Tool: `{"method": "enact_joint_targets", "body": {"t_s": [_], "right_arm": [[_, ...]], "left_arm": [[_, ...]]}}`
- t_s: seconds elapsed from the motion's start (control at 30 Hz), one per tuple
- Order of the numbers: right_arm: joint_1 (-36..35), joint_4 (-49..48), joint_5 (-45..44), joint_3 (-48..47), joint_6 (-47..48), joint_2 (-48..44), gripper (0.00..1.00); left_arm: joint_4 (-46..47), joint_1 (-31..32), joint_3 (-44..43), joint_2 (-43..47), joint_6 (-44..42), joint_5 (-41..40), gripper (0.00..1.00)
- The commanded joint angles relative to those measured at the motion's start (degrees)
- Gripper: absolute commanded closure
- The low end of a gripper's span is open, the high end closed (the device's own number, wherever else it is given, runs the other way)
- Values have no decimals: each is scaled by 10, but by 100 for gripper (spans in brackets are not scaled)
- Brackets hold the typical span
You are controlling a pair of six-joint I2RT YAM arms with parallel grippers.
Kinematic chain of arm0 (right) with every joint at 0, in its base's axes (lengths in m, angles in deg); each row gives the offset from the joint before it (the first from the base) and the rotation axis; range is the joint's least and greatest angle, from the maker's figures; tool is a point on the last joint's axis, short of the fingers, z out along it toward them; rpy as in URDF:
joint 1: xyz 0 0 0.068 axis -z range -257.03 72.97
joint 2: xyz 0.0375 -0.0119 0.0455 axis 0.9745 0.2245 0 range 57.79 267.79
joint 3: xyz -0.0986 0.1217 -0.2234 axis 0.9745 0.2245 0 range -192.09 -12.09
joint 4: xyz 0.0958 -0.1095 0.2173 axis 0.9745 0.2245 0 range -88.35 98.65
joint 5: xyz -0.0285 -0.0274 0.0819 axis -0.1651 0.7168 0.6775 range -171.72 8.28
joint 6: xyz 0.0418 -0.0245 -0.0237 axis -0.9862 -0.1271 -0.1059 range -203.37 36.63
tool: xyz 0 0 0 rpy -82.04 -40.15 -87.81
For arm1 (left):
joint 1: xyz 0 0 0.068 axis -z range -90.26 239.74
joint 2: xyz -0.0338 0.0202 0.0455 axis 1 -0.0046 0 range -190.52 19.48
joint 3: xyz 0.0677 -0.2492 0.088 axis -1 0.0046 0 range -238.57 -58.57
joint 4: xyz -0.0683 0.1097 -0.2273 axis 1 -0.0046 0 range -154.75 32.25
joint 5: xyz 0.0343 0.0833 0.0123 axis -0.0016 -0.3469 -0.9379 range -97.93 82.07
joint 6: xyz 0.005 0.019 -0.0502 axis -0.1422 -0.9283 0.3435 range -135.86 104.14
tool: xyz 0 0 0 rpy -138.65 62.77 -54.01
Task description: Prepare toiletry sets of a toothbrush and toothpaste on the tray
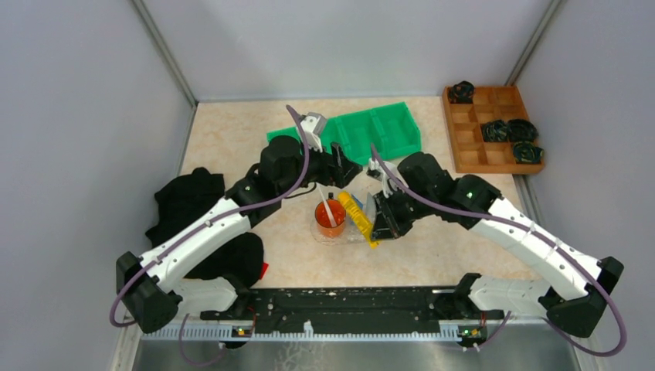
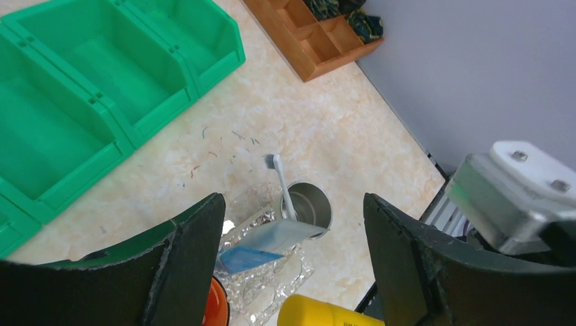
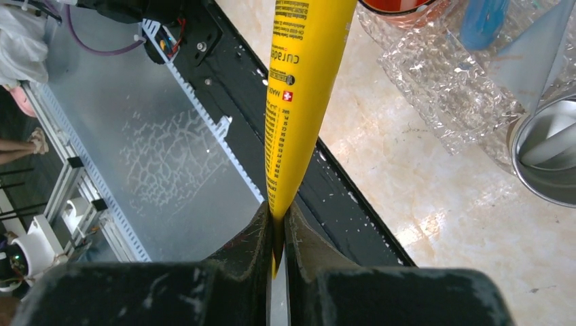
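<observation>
Left gripper [image 2: 292,221] spread wide, empty, above the tray [image 2: 270,284]. Orange cup [image 1: 330,219] holds a toothbrush [image 1: 327,205]; yellow toothpaste [image 3: 303,102] just beside it, tail pinched in right gripper [image 3: 275,229] (thin hold, could swing). I'd get the cap inside the cup rim before letting go.

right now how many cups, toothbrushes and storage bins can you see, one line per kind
cups: 2, orange cup and silver cup
toothbrushes: 2, a toothbrush in the orange cup and a toothbrush in the silver cup
storage bins: 2, green bin and wooden box
total: 6
</observation>
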Motion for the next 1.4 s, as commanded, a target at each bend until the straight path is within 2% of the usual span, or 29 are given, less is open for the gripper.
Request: {"method": "enact_joint_targets", "body": {"t_s": [0.0, 0.27, 0.63, 1.1, 1.37], "right_arm": [[-8, -34, -14, -49, 5, 12, 100], [-8, -19, -49, -114, 14, 37, 100], [-8, 13, -123, -201, 24, 47, 100], [-8, -66, -172, -222, 7, 31, 100], [-8, -78, -172, -253, 7, 44, 100]], "left_arm": [[-3, 5, 31, 16, 5, 35, 20], [-30, 22, 74, 41, 11, 46, 24], [-55, 30, 92, 88, 17, 41, 25], [-54, 41, 87, 90, 28, 50, 25], [-52, 50, 83, 91, 28, 39, 25]]}}
